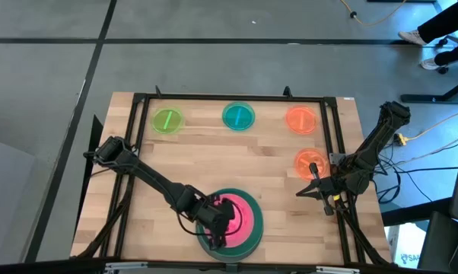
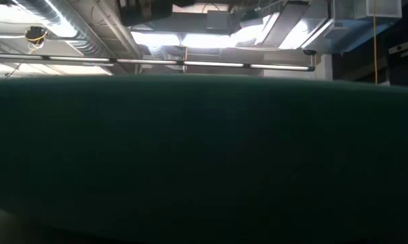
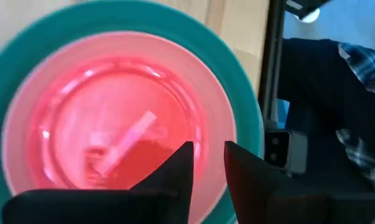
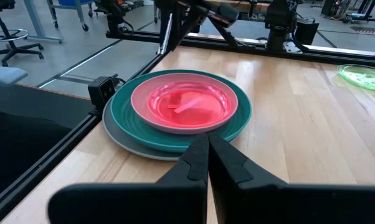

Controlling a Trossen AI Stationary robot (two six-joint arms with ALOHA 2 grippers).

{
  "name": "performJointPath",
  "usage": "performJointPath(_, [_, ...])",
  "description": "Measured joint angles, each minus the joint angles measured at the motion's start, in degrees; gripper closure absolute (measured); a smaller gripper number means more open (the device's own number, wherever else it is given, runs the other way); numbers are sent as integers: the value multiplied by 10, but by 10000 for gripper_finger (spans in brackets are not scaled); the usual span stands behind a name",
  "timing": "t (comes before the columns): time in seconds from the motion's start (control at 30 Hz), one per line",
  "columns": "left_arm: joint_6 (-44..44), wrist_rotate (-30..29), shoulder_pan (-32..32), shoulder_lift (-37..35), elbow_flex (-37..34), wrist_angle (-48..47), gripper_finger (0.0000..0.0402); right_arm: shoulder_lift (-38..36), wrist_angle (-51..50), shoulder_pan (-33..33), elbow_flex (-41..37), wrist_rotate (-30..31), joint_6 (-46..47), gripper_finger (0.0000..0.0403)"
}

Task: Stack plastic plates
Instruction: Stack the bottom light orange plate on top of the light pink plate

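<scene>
Hovering over the stack at the near edge of the table (image 1: 176, 164): left gripper (image 1: 223, 221), fingers (image 3: 178, 168) slightly parted with a narrow gap, pinching nothing, tips well above the top plate. Stack from the bottom up: grey plate (image 4: 128, 144), dark green plate (image 4: 128, 118), opaque pink plate (image 4: 144, 93), and a translucent pink plate (image 4: 187, 106) nested in the middle, all roughly concentric. Translucent pink plate lying flat inside the opaque pink one in the left wrist view, teal-green rim of the dark green plate showing all round. Lined up along the far edge, well apart from each other: lime green plate (image 1: 167, 120) at left, teal plate (image 1: 238, 116) in the middle, orange plate (image 1: 300, 119) at right. Sitting nearer, toward the right side: second orange plate (image 1: 310, 161), just beside the right arm. Parked at the right edge of the table: right gripper (image 1: 314, 187), fingers (image 4: 197, 158) pressed together, empty, pointing across the boards toward the stack. Filling nearly the whole low view: dark green surface, close to the lens, only ceiling ducts and lights visible above it. Visible beyond the table edge in the left wrist view: dark clothing with a plaid sleeve (image 3: 362, 149). Visible at the far right of the high view: a person's shoes (image 1: 423, 38) on the floor.
</scene>
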Motion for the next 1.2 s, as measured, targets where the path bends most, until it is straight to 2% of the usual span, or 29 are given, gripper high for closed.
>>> performJointPath(0.1, [1, 0, -6, 0, 0, 0, 316, 0, 0, 0, 0, 0, 0, 400])
performJointPath(0.17, [15, -21, -12, 0, 0, 3, 316, 0, -1, 0, 0, 0, 0, 400])
performJointPath(0.33, [95, -128, -27, 0, -6, 73, 316, 0, -1, 0, 0, 0, 0, 400])
performJointPath(0.4, [135, -156, -32, -1, -24, 137, 316, 0, 0, 0, 0, 1, 0, 401])
performJointPath(0.5, [207, -166, -37, -1, -67, 260, 316, 0, 0, 0, 0, 32, -7, 401])
performJointPath(0.73, [346, -176, -21, -1, -234, 636, 316, 12, 2, -2, 0, 111, -9, 401])
performJointPath(0.83, [389, -186, -11, -1, -300, 776, 316, 21, 3, -26, 0, 128, -9, 401])
performJointPath(1.03, [490, -196, 4, -1, -388, 986, 316, 52, 15, -118, 4, 70, -9, 401])
performJointPath(1.2, [509, -196, 10, -1, -436, 1055, 316, 87, -44, -192, 60, 22, -7, 401])
